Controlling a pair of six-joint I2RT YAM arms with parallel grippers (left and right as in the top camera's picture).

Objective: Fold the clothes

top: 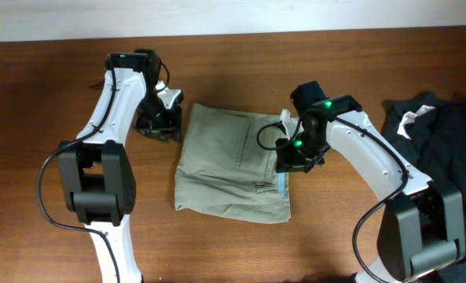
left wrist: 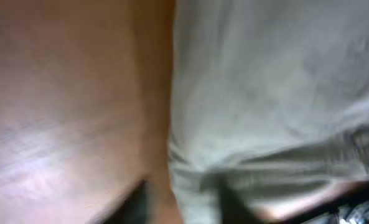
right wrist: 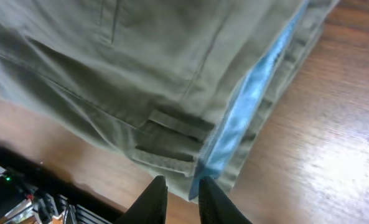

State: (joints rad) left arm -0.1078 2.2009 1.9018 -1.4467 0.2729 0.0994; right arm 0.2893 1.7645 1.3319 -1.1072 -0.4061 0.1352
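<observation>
Work starts at the upper left of the overhead frame, where the left pincer hangs low just beside the left edge of the shorts. I read that as a station for pinning or lifting that side. Its wrist view is badly smeared. I can make out two dark fingers well apart at the bottom, so the left pincer looks partly open. One finger is over bare desk and the other over the shorts, with the cloth edge running between them. I see nothing clamped.

In the centre of the overhead frame, the shorts lie flat on the desk, already doubled into a rough square. The waistband is turned to the right, so the blue lining peeks out at the lower right corner. I judge the fold is partly made, with at least one more pass to go.

Right of centre, the right pincer is at the waistband edge. In its wrist view the right pincer has only a narrow slit between its fingers. The tips are just short of the corner where the lining ends, and nothing shows between them.

Dark garments lie apart at the far right.
</observation>
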